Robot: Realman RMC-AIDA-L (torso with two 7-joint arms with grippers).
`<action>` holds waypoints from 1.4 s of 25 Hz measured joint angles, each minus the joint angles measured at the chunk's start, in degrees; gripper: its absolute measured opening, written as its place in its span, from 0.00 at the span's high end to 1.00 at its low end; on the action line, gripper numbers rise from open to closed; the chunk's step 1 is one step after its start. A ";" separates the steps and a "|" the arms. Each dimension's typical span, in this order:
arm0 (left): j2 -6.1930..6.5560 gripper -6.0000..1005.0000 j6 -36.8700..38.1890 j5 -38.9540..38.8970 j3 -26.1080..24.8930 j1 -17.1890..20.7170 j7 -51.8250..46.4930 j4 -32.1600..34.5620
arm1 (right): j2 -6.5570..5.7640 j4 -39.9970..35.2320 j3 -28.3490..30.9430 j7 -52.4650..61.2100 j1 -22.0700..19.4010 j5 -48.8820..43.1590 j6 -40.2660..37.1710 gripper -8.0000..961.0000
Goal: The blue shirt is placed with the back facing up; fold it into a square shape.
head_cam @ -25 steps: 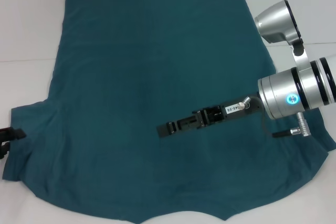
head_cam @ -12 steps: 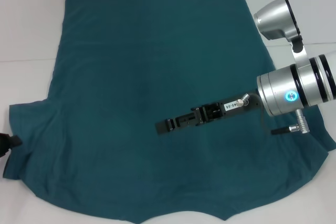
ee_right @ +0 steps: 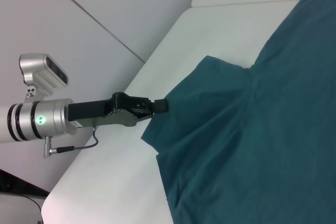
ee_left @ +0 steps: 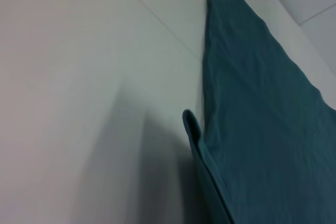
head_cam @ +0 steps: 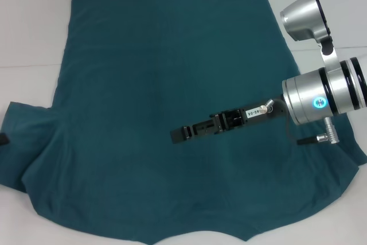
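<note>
At the far left edge of the head view, only a tiny dark tip of the left gripper (head_cam: 3,139) showed, touching the end of the shirt's left sleeve. From the right wrist view, the left gripper (ee_right: 160,106) looked closed on the edge of that sleeve, with the cloth pulled out to a point where it was held. The left wrist view showed the sleeve edge folded into a small raised lip against the white table (ee_left: 79,77). The blue shirt (head_cam: 166,84) lay spread flat over most of the table, plain side up, with its straight hem at the far side and its neck curve at the near edge. To the right of the middle, the right gripper (head_cam: 179,135) hung over the shirt, pointing left, with its silver arm reaching in from the right side. Its fingers were wide open with nothing between them. The shirt's right sleeve lay under that arm, near the right edge.
</note>
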 joint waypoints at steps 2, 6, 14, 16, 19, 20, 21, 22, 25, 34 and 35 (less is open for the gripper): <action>0.49 0.99 0.03 1.65 -0.06 -0.54 -1.08 0.99 | -0.01 0.01 0.14 0.00 0.00 0.00 -0.10 0.06; 1.13 0.99 0.06 3.12 0.02 -1.10 -2.66 3.00 | -0.01 0.01 0.16 0.04 -0.03 0.00 -0.20 0.06; 2.38 0.99 1.61 6.78 0.38 -3.37 -5.12 5.39 | -0.01 0.00 0.16 0.23 -0.07 0.00 -0.20 0.07; 2.62 0.99 2.88 7.26 0.55 -3.96 -5.90 6.24 | -0.01 -0.01 0.16 0.29 -0.03 0.00 -0.19 0.07; 2.80 0.99 4.99 7.33 1.82 -4.69 -8.17 7.86 | -0.01 -0.04 0.16 0.34 -0.01 0.00 -0.19 0.07; 2.79 0.99 5.35 7.34 2.92 -4.92 -9.32 8.42 | -0.01 -0.06 0.16 0.35 0.00 0.00 -0.17 0.07; 2.70 0.99 5.50 7.35 4.31 -5.24 -10.64 8.78 | -0.01 -0.07 0.16 0.35 0.00 0.00 -0.13 0.07; 2.63 0.99 5.58 7.36 5.09 -5.44 -11.37 8.87 | -0.01 -0.07 0.16 0.35 0.00 0.00 -0.09 0.07; 2.30 0.99 5.57 7.38 6.81 -6.73 -13.22 8.16 | -0.01 -0.07 0.16 0.35 0.00 0.00 0.09 0.07; 1.50 0.99 2.58 7.41 9.86 -10.96 -15.52 2.66 | -0.32 0.23 0.23 0.23 0.00 0.00 0.62 0.07; 1.26 0.99 2.09 7.42 10.36 -11.31 -15.87 2.24 | -0.33 0.24 0.29 0.21 0.00 0.00 0.65 0.07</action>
